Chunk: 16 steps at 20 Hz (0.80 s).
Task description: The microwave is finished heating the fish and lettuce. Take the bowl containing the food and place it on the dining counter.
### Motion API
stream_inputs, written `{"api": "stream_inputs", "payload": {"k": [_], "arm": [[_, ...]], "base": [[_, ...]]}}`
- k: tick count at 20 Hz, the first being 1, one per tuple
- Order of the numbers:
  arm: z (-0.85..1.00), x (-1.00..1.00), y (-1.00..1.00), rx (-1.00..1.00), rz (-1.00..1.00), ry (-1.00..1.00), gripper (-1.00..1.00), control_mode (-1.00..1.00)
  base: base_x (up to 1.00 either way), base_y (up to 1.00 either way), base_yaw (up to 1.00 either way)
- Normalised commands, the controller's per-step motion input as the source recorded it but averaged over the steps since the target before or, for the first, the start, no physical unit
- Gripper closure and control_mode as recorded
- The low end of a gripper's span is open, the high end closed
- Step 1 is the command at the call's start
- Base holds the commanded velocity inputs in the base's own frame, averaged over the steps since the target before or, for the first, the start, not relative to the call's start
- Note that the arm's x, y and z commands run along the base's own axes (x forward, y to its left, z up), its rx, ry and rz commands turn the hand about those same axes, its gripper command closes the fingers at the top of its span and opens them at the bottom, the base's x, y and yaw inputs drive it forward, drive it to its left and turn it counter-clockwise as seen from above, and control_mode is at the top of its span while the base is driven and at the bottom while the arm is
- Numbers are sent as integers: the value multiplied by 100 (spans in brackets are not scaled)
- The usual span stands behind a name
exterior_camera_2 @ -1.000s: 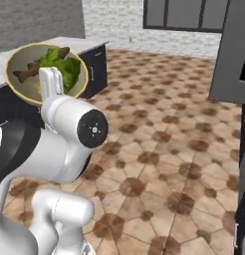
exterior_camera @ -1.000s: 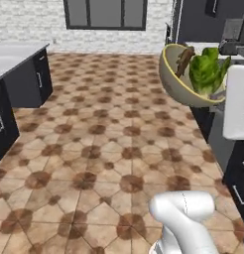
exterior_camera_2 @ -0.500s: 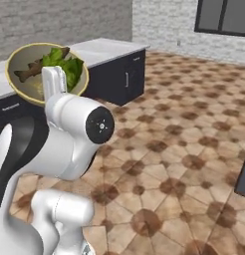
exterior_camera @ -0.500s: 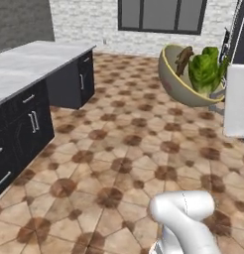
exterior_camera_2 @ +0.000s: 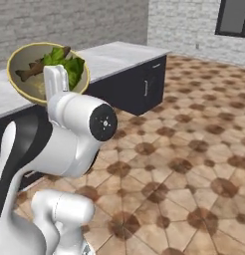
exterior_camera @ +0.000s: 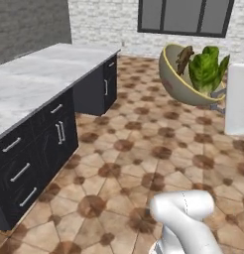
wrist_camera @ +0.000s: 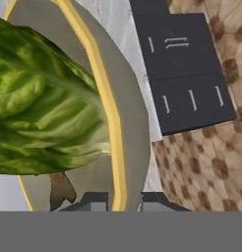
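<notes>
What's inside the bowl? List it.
The bowl holds the lettuce and the fish, lying beside each other. The gripper clamps its rim. The bowl's bottom under the lettuce is covered.

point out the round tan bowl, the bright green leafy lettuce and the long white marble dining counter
round tan bowl [exterior_camera: 176,82], left base view, on its outer wall
bright green leafy lettuce [wrist_camera: 42,113], hand view, on the middle of the leaves
long white marble dining counter [exterior_camera: 37,79], left base view, on its bare marble top

Lettuce [exterior_camera: 206,69] and fish [exterior_camera: 183,58] in bowl [exterior_camera: 176,82]
</notes>
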Motion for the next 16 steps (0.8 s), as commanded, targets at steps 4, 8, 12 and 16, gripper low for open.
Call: {"api": "stream_inputs", "payload": {"k": [4, 8, 12, 16], "arm": [[0, 0, 0, 0, 0, 0, 100, 100], [0, 0, 0, 0, 0, 0, 100, 100], [0, 0, 0, 0, 0, 0, 100, 100], [0, 0, 0, 0, 0, 0, 100, 100]], "base": [[100, 100, 0], [100, 100, 0], [100, 88, 0], [100, 15, 15]]}}
